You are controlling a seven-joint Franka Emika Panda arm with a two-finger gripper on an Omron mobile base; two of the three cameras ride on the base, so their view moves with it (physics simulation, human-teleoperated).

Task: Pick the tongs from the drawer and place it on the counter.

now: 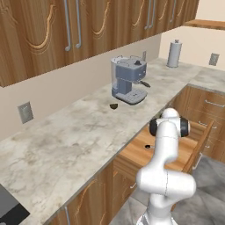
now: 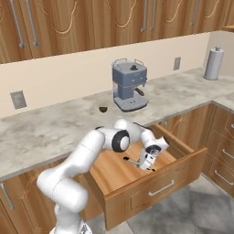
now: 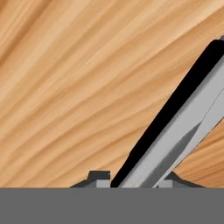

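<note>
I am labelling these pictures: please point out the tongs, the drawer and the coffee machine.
tongs (image 3: 175, 131): hand view, grey middle of the shaft.
drawer (image 2: 155, 191): right base view, wooden front panel.
coffee machine (image 1: 125, 75): left base view, blue-grey body.

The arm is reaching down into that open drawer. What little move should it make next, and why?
Probably close the gripper and lift straight up. It sits low over the drawer floor, and the hand view shows the tongs running between the fingertips, apparently not yet clamped. The counter behind is where they go.

My white arm is bent forward and down, wrist angled low, its two-finger gripper (image 2: 145, 165) with jaws open on either side of the tongs.
</note>
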